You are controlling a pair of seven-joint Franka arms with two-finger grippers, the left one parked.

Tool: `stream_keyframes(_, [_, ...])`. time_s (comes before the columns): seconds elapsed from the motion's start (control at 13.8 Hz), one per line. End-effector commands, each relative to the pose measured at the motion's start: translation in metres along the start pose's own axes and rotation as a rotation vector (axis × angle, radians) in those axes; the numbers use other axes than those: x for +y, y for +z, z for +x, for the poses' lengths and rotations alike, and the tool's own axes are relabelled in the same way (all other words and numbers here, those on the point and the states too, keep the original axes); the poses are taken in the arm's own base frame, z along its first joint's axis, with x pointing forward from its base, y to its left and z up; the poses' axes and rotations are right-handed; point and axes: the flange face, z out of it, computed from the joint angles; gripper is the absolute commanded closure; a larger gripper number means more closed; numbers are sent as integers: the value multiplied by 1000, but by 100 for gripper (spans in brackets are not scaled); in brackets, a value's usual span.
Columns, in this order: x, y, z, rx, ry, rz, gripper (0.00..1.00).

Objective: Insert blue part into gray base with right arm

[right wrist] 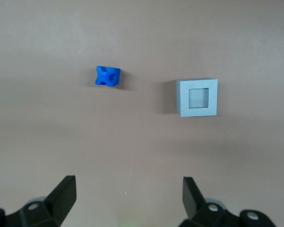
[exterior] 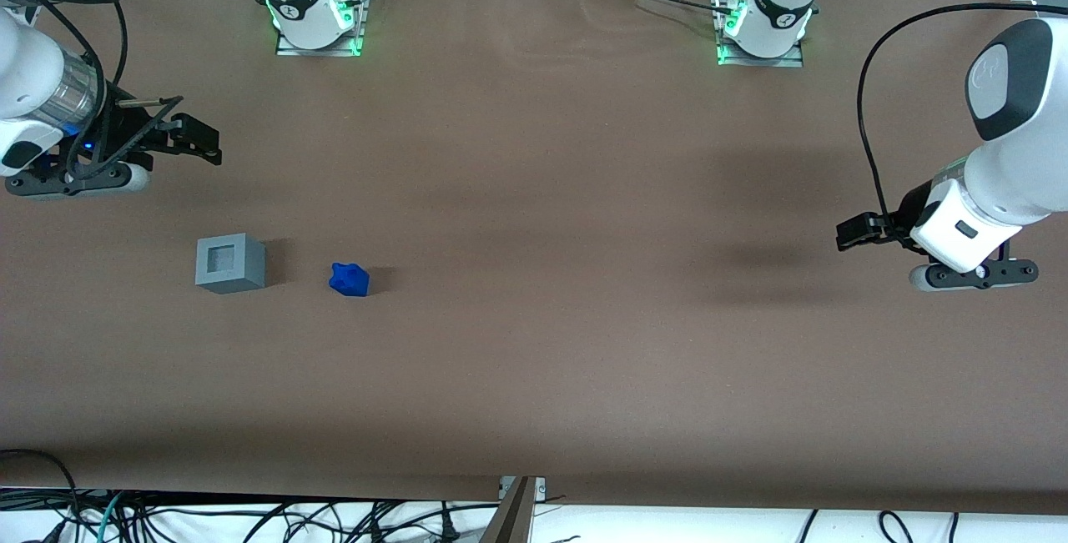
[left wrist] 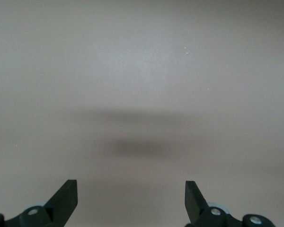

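The blue part (exterior: 349, 280) (right wrist: 107, 76) lies on the brown table, a small lumpy piece. Beside it, toward the working arm's end, stands the gray base (exterior: 230, 263) (right wrist: 197, 97), a light-gray cube with its square recess facing up and nothing in it. The two are apart by about one cube width. My right gripper (exterior: 200, 143) (right wrist: 128, 187) hangs above the table, farther from the front camera than both objects. It is open, with nothing between its black fingers (right wrist: 65, 191).
The brown table surface (exterior: 534, 343) spreads wide around both objects. Two arm bases (exterior: 315, 9) (exterior: 763, 22) with green lights stand at the table's far edge. Cables (exterior: 250, 518) lie below the near edge.
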Motion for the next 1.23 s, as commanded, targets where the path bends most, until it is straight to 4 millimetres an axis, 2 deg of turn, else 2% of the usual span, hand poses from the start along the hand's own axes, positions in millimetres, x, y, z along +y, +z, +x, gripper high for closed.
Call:
stream_keyframes(0.0, [2,-7,-5,6,-10,-8,1])
stream_keyframes(1.16, [8,-10,1,34,-21,-9,1])
